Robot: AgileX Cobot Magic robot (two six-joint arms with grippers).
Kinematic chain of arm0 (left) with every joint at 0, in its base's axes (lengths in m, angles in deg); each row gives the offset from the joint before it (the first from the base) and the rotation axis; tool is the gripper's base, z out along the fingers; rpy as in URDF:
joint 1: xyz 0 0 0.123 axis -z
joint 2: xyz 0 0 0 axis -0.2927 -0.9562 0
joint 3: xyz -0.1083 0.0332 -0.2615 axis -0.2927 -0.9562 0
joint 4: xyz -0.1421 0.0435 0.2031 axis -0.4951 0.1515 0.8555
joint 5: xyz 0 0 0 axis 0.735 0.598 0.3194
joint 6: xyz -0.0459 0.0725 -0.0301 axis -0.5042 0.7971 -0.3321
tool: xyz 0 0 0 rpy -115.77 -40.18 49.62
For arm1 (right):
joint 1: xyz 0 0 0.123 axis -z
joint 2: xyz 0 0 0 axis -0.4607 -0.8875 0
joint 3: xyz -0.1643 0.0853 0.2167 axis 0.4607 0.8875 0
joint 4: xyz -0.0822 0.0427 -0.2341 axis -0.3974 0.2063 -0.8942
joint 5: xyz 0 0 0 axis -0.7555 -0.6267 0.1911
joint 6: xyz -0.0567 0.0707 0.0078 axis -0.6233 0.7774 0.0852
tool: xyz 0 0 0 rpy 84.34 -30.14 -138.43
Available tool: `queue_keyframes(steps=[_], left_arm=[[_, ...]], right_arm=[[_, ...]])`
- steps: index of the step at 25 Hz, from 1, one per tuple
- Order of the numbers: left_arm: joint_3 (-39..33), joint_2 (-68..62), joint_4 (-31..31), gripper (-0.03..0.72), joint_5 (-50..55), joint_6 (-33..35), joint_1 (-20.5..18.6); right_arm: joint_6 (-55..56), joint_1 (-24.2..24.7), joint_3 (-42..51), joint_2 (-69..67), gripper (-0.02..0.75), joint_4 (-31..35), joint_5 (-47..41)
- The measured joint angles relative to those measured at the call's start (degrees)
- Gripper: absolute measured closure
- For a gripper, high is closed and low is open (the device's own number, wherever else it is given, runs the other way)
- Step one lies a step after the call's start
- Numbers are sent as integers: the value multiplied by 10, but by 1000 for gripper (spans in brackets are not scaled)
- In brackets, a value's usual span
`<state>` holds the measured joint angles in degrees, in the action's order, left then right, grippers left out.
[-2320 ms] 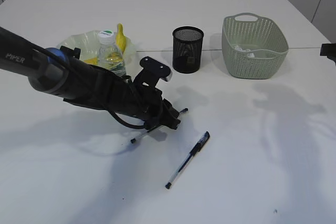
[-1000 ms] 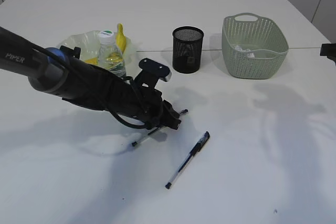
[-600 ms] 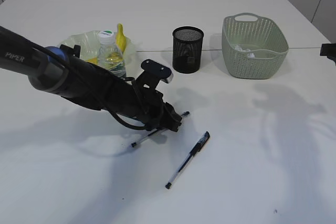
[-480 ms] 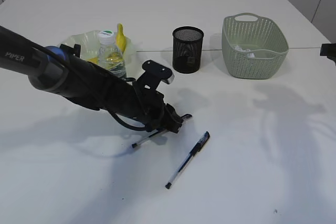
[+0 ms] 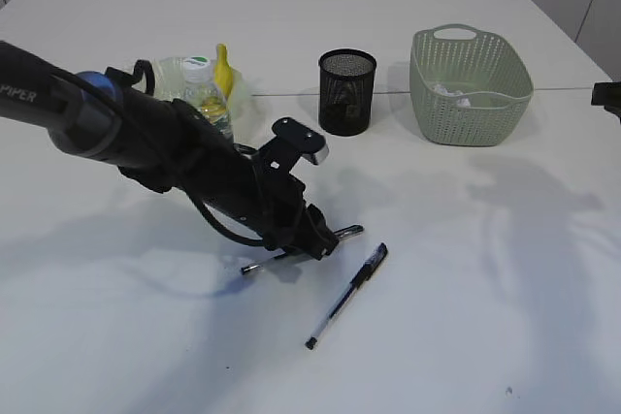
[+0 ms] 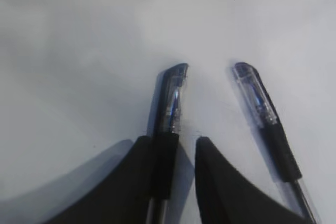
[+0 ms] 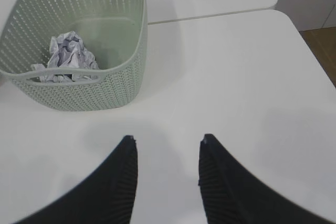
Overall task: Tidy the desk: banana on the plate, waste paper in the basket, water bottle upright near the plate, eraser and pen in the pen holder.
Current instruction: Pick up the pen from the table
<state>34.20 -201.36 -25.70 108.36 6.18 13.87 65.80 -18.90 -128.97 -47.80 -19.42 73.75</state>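
Observation:
My left gripper [image 5: 312,236] is low over the desk [image 5: 466,269] with its jaws astride a clear black-capped pen [image 5: 335,236]. In the left wrist view this pen [image 6: 173,98] rests against the left finger [image 6: 137,177], with a gap to the right finger, so the left gripper [image 6: 176,140] is open. A second pen [image 5: 347,296] lies just to the right. The water bottle [image 5: 204,96] stands upright by the plate [image 5: 167,69], which holds the banana [image 5: 223,67]. Waste paper [image 7: 65,51] lies in the basket [image 7: 105,85]. My right gripper [image 7: 168,139] is open and empty. The eraser is out of view.
The black mesh pen holder [image 5: 346,91] stands between the plate and the basket [image 5: 471,72]. The second pen [image 6: 262,108] lies close beside my left gripper's right finger. The desk's right edge shows in the right wrist view.
My left jaws have spread apart off the pen. The left arm has shifted a little right, and the pen's capped end has sunk lower toward the desk. The right arm has not moved.

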Motion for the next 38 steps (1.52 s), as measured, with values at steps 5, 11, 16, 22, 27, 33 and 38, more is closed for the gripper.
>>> queue_keyframes(steps=[5, 11, 16, 22, 27, 33, 38], left_arm=[[3, 6, 104, 465, 10, -64, 0], [14, 10, 201, 453, 28, -136, -1], [46, 9, 272, 442, 72, -176, -15], [65, 5, 290, 438, 112, -180, -24], [67, 5, 294, 436, 131, -181, -25], [69, 5, 294, 436, 136, -181, -26], [83, 0, 297, 436, 137, -184, -26]], right_arm=[[0, 0, 0, 0, 438, 0, -4], [0, 6, 0, 0, 439, 0, -7], [0, 6, 0, 0, 439, 0, -7], [0, 6, 0, 0, 439, 0, -7], [0, 6, 0, 0, 439, 0, -7], [0, 6, 0, 0, 439, 0, -7], [0, 6, 0, 0, 439, 0, -7]])
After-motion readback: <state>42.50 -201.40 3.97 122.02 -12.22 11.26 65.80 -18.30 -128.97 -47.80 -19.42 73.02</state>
